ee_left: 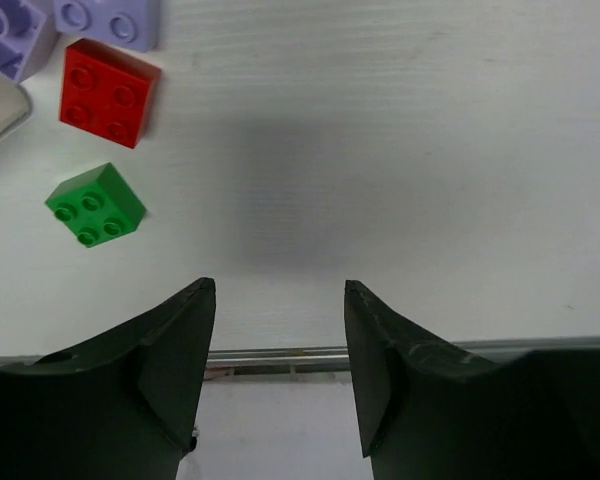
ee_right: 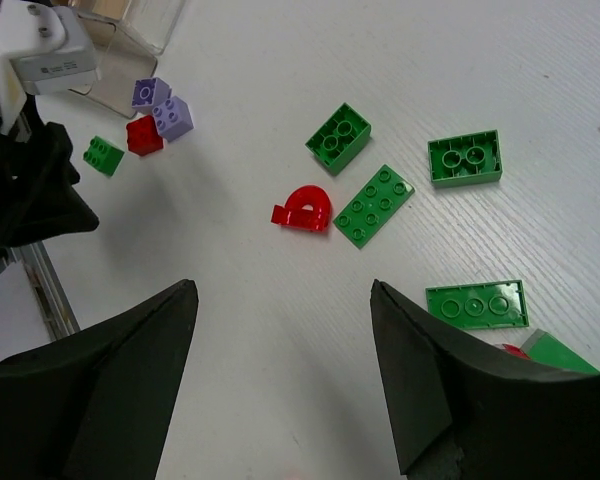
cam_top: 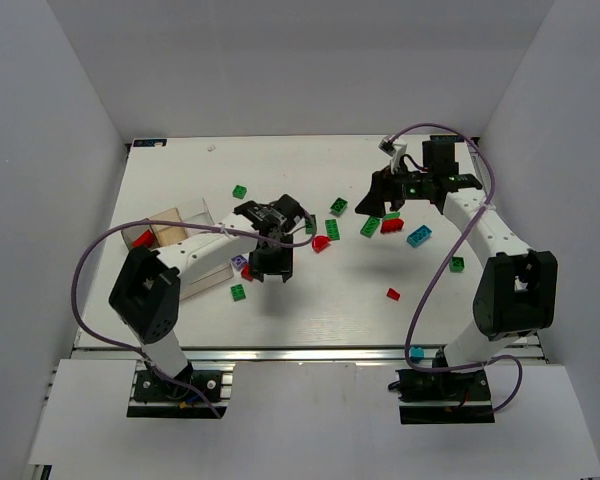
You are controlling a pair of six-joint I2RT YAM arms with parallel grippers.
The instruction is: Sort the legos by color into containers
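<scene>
– While most of the small studded plastic bricks (cam_top: 332, 229) are lying loose across the white table (cam_top: 320, 320), which one is looking riskiest?

– Probably the red rounded brick (ee_right: 305, 210), lying mid-table. Its curved back is pointing toward the long flat green plate (ee_right: 373, 205) just beside it, and a little flat foot is sticking out the opposite way.

– And the plate's long axis?

– It is running diagonally in the right wrist view, lower left to upper right, studs facing up. The right gripper (ee_right: 285, 350) is hanging nearby above the table, its fingers spread wide with nothing between them. I'm judging that a descent there could be catching red and green together, or the curve could be squirting out from the fingers.

– What about the other side?

– The left gripper (ee_left: 280, 340) is hanging over bare table, fingers apart and empty. The green square brick (ee_left: 95, 205) is lying off to one side, turned corner-on. The red square brick (ee_left: 108, 92) and two light purple bricks (ee_left: 110, 18) are sitting past it, crowded by the corner of the clear plastic compartment box (cam_top: 195, 212).

– So a mixed grab again?

– Yes, or a nudge shoving bricks against the box wall. The box is sitting at the table's left, a tan block (cam_top: 170, 232) inside and what is looking like one red brick (cam_top: 142, 238) in its end compartment.
</scene>
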